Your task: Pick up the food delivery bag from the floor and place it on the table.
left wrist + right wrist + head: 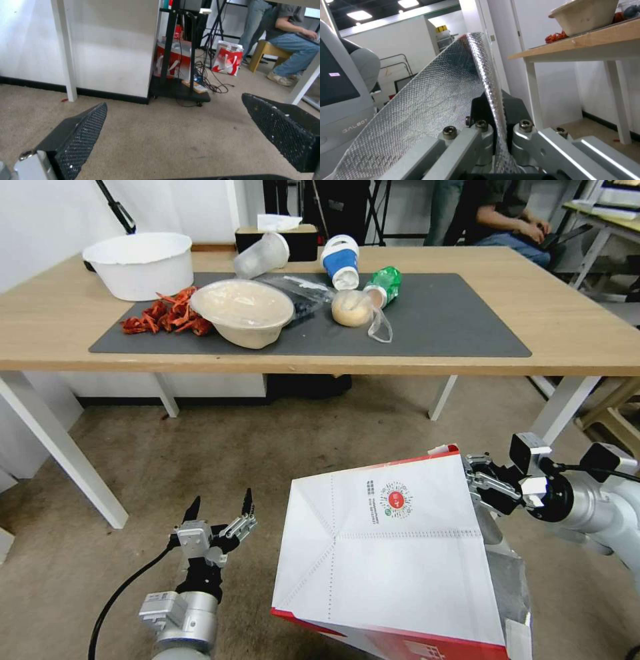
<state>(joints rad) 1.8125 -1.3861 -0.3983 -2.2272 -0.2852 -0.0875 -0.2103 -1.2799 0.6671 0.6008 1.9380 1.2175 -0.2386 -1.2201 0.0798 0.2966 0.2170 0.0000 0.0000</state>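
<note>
The food delivery bag (pixel 393 553), white with red edges and a round red logo, hangs tilted above the floor (pixel 220 460) in front of the table (pixel 567 323). My right gripper (pixel 475 480) is shut on the bag's upper right rim. In the right wrist view the silver foil lining (pixel 430 100) is pinched between the black fingers (pixel 513 110). My left gripper (pixel 220 510) is open, low at the bag's left, with nothing between its mesh pads (pixel 83 132).
The dark grey mat (pixel 453 320) carries a lidded bowl (pixel 243 310), a white tub (pixel 141 263), red crayfish shells, cups and a bagged bun. White table legs (pixel 63 450) stand left and right. A cart and cables (pixel 186 82) sit beyond.
</note>
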